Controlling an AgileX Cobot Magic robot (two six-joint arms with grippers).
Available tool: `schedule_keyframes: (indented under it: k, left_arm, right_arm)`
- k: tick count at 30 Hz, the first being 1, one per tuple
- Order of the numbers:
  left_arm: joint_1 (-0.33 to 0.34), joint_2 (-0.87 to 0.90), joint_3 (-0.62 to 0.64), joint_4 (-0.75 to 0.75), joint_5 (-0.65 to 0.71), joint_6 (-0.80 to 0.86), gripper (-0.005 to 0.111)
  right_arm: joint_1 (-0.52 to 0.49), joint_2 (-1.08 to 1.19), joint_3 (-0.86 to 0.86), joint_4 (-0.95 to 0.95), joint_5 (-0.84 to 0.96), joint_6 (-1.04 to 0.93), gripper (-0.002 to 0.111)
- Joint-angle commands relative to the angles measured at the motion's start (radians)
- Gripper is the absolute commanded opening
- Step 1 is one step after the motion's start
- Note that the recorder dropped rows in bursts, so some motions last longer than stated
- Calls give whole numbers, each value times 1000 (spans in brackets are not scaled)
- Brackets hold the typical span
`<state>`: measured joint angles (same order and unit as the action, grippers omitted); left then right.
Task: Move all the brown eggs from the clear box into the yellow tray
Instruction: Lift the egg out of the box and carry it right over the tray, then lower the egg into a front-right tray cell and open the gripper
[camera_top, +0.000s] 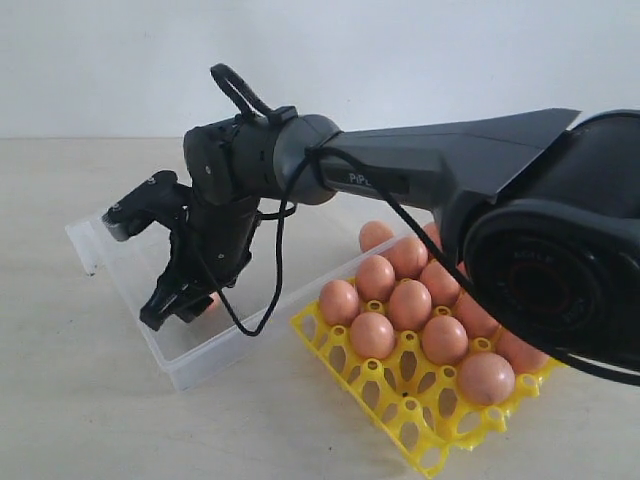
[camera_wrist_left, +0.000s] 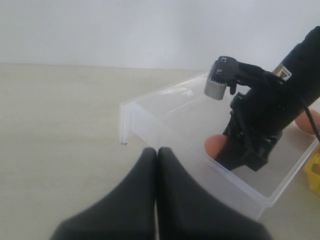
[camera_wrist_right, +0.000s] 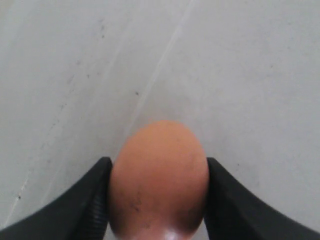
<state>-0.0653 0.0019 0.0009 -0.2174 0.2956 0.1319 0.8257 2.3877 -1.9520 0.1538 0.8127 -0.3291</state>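
The right gripper (camera_wrist_right: 159, 167) pinches an egg (camera_wrist_right: 159, 185) inside the box (camera_top: 200, 366), left of the tray (camera_top: 420, 432), while the left gripper (camera_wrist_left: 156, 156) is pressed together.

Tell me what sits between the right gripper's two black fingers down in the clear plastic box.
A smooth brown egg fills the right gripper's gap, both black fingers against its sides; the right wrist view shows it.
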Motion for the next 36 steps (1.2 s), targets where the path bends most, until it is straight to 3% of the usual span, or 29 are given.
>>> schedule_keyframes:
  k: [1,6,9,13,16,19,22,24,26,30,33,36]
  left_arm:
    - [-6,-2,-1,-5,0,0,-4]
    - [-6,-2,-1,-5,0,0,-4]
    - [-6,-2,-1,-5,0,0,-4]
    - [-6,-2,-1,-5,0,0,-4]
    - [-6,-2,-1,-5,0,0,-4]
    - [-6,-2,-1,-5,0,0,-4]
    - [-6,-2,-1,-5,0,0,-4]
    - [-6,-2,-1,-5,0,0,-4]
    - [-6,-2,-1,-5,0,0,-4]
    - [-6,-2,-1,-5,0,0,-4]
    - [-6,-2,-1,-5,0,0,-4]
    - [-6,-2,-1,-5,0,0,-4]
  right_arm:
    - [0,-77,-7,-6,-101,185,1]
    - [0,-196,9,-2,-233,404,1]
    - [25,-321,153,-10,-476,432,1]
    - [72,-553,580,-5,-929,437,1]
    - [79,-729,941,-2,-1166,454,1]
    - [21,-917,1276,-2,-1324,484,0]
    - [-113,-1111,1468,-62,-1434,642,0]
    - [-245,-1218,1511,-315,-1406,843,0]
    - [-353,-1282,1508,-747,-1378,1156,0]
    - [-529,-1295,1478,-1473,-1652,1726,0]
    - [-609,-1248,1476,-1673,-1856,1827,0]
    - [-632,-1178,1476,-1745,-1925,1830,0]
